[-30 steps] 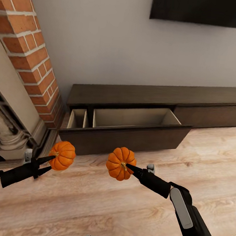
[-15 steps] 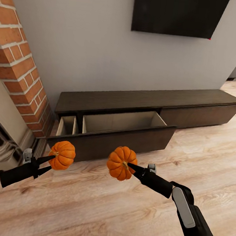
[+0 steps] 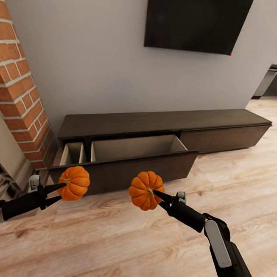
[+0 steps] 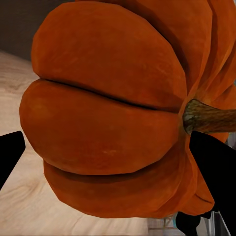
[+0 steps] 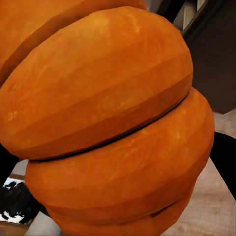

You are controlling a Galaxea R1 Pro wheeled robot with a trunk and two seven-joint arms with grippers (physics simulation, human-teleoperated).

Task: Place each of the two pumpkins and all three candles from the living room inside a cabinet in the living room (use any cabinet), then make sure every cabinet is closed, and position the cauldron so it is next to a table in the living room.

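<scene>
You had one pumpkin in each claw: the left gripper was closed on the left pumpkin near its stem, and the right gripper pinched the right pumpkin at its stem. Both pumpkins hung over the wood floor. The open drawer of the dark cabinet lay straight ahead of both claws and lower, with its long axis running across your reach. I judged the left claw a little nearer to its small side compartment. No brand or writing could be read.
</scene>
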